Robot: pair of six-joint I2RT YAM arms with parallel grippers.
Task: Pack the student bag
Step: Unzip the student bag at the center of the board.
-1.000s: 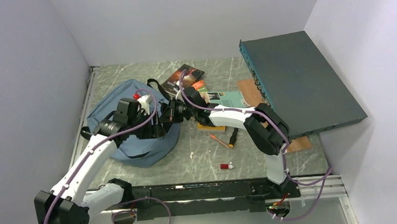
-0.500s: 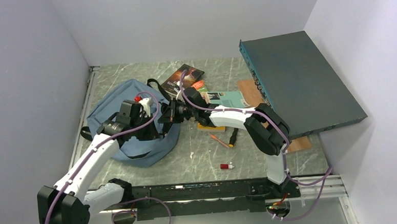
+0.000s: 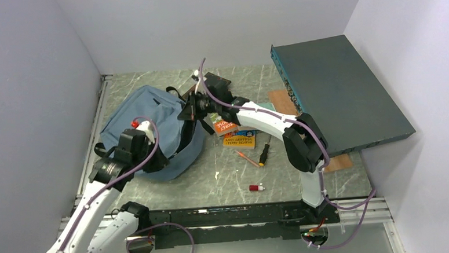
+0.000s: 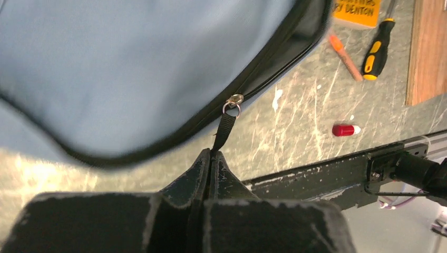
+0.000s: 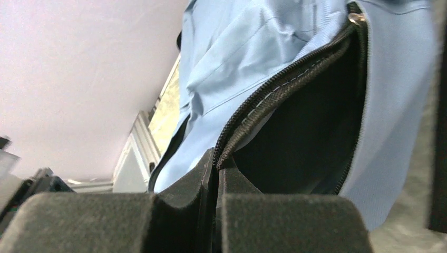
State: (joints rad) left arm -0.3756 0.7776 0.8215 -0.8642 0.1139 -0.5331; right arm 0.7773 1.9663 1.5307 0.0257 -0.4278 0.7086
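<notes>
Two grippers have hold of the student bag (image 3: 146,113), which lies on the left half of the table (image 3: 225,178) with its mouth gaping toward the middle. At the near left, the left gripper (image 4: 212,156) is pinched fully closed on the black zipper pull (image 4: 225,128) hanging from the slider on the bag's edge. Farther back, the right gripper (image 5: 216,161) is clamped tight on the zippered rim of the opening, so the dark inside shows. Just right of the bag lie two books (image 3: 238,138), then an orange pen (image 3: 247,158) beside a screwdriver (image 3: 264,154), a small red cap (image 3: 256,187) nearer the front, and a dark teal box (image 3: 339,91) tilted by the right wall.
</notes>
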